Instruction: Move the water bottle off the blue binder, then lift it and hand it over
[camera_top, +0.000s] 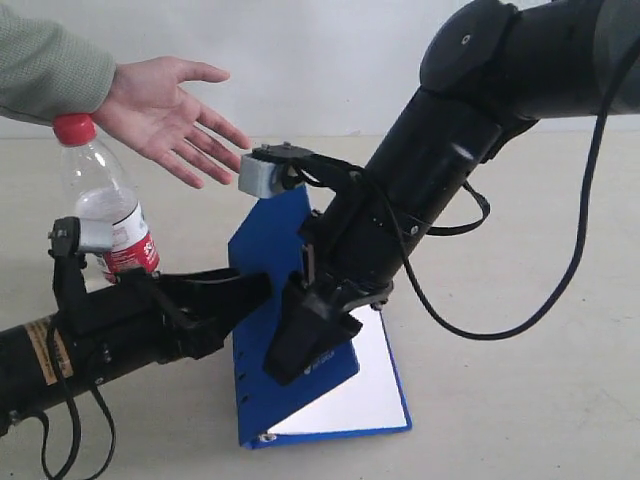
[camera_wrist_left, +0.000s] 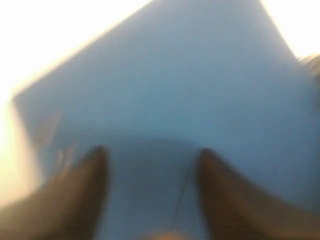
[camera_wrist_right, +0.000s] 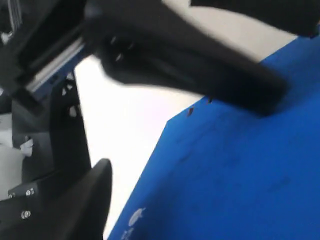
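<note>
The water bottle (camera_top: 105, 205), clear with a red cap and a red-and-white label, stands upright on the table to the left of the blue binder (camera_top: 270, 245), apart from it. The binder's cover is raised steeply over its white pages. My left gripper (camera_top: 252, 290) reaches the raised cover from the left. In the blurred left wrist view its fingers (camera_wrist_left: 97, 167) stand apart with the blue binder (camera_wrist_left: 175, 75) filling the picture behind them. My right gripper (camera_top: 300, 345) points down at the cover's lower part. One of its fingers (camera_wrist_right: 97, 185) shows clear of the binder (camera_wrist_right: 240, 165); the other is in front of the cover.
A person's open hand (camera_top: 170, 115) in a green sleeve hovers palm up above the bottle at the back left. My left arm (camera_top: 90, 345) lies across the front left of the table. The binder's white pages (camera_top: 375, 385) lie flat to the front right.
</note>
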